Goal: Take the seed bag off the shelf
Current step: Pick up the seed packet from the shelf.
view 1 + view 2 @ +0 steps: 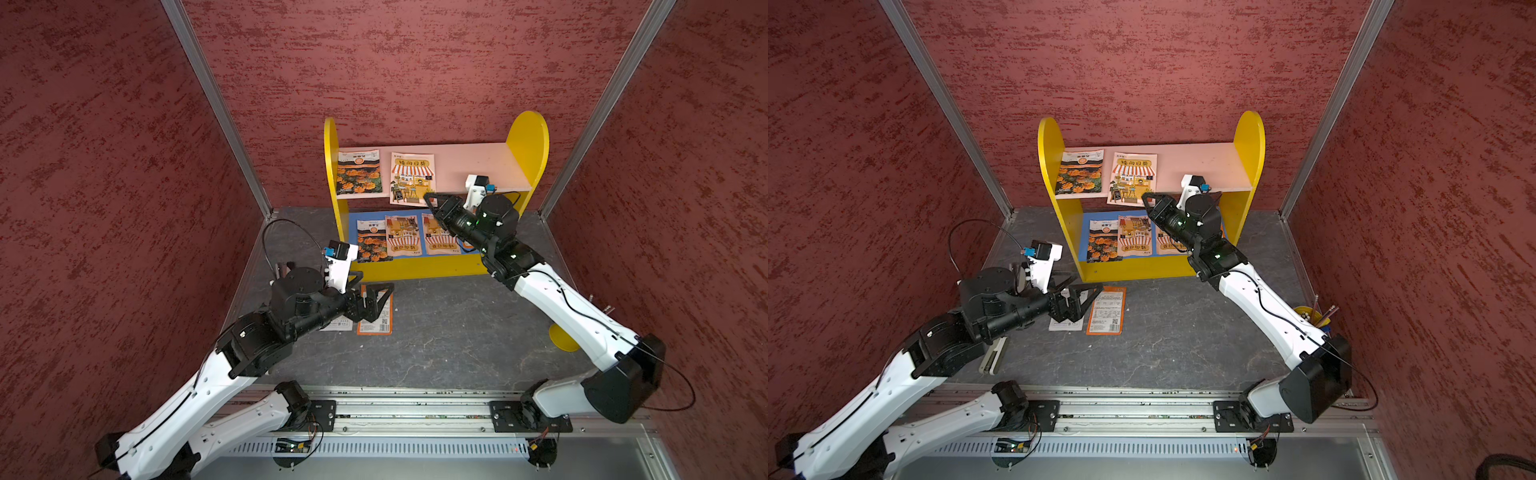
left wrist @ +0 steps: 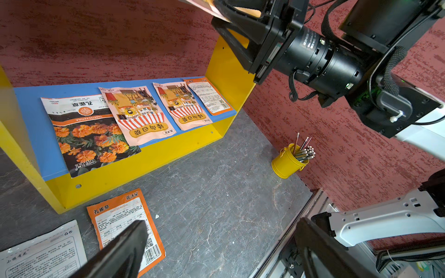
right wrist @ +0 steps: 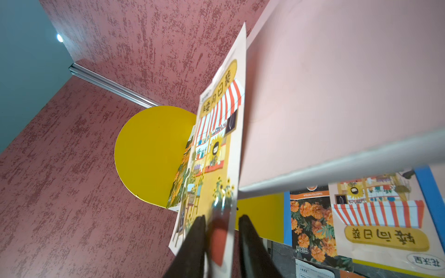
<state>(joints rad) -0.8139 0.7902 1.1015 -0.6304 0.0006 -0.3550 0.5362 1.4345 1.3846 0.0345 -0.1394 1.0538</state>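
My left end effector (image 1: 376,283) is nearest, hanging over the desk (image 1: 436,345) with its jaws spread as wide as they go and nothing between them. Under it lies an orange bag (image 1: 376,322), printed back up, with a white bag (image 1: 338,325) just beside it (my wrist hides most of that one in both top views). Off by the right wall stands a yellow pail (image 2: 287,164) of pencils.

Behind these is the shelf (image 1: 530,141), its back to the wall. Its blue board (image 2: 29,113) carries a row of bags: a marigold bag (image 2: 89,134) at the left, two striped bags (image 2: 137,113) in the middle, and an orange-backed bag (image 2: 209,96) at the right end, overlapping its neighbour's corner.

Farthest and highest is the pink board (image 1: 473,166). The seed bag (image 1: 412,178) lies near the middle of it, with its front edge hanging over the board's lip and a second marigold bag (image 1: 359,172) just to its left. My right end effector (image 3: 221,217) is at that overhanging edge, jaws drawn close together with one on each side of the bag. One finger (image 3: 195,235) lies against the printed face, and a thin gap shows beside the other, so I cannot tell whether I have it pinched.
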